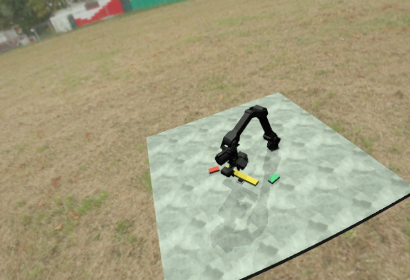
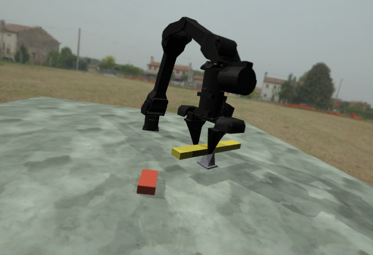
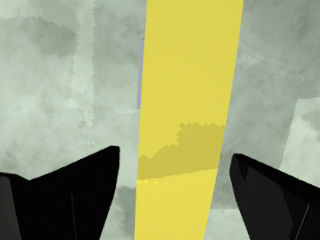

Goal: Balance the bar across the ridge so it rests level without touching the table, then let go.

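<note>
A long yellow bar (image 1: 245, 177) (image 2: 186, 150) (image 3: 192, 75) lies across the top of the small grey-purple ridge (image 1: 239, 181) (image 2: 207, 165). Both bar ends are clear of the table, and the bar looks about level. My gripper (image 2: 203, 149) (image 3: 176, 160) is open, pointing down, with one finger on each side of the bar. The wrist view shows a gap between each fingertip and the bar. The fingers stand about at the ridge's position, near the middle of the bar. The contact between bar and ridge is mostly hidden by the near finger and the bar.
A red block (image 1: 213, 169) (image 2: 147, 180) lies on the table (image 1: 198, 237) (image 2: 90, 222) beyond the bar end nearest the gripper in the top view. A green block (image 1: 273, 178) lies past the other end. The arm's base stands behind the bar.
</note>
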Available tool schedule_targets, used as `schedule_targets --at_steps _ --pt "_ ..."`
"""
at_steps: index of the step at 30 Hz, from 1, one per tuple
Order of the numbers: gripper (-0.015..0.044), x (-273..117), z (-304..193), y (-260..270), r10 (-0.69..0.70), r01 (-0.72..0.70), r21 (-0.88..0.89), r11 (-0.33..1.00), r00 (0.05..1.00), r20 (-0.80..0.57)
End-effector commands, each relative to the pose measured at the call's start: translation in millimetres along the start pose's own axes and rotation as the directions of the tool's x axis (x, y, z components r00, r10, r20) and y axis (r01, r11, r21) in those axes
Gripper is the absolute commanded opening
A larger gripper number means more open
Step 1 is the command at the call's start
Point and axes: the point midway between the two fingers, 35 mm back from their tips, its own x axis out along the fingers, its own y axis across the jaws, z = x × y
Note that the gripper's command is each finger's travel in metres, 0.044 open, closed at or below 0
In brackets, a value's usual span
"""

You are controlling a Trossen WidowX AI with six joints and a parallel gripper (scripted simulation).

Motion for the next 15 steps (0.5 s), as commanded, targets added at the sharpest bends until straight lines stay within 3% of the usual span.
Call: schedule_targets --at_steps 1,5,9,15 --pt "0.0342 0.0 0.0 -0.1 0.0 0.0 0.0 1.0 1.0 0.0" --pt "0.044 0.0 0.0 -0.1 0.0 0.0 0.0 1.0 1.0 0.0" --pt "0.044 -8.2 -0.2 -1.6 -0.001 0.001 0.0 1.0 1.0 0.0" --pt "0.044 -81.5 -0.8 -3.2 -0.001 0.001 0.0 1.0 1.0 0.0"
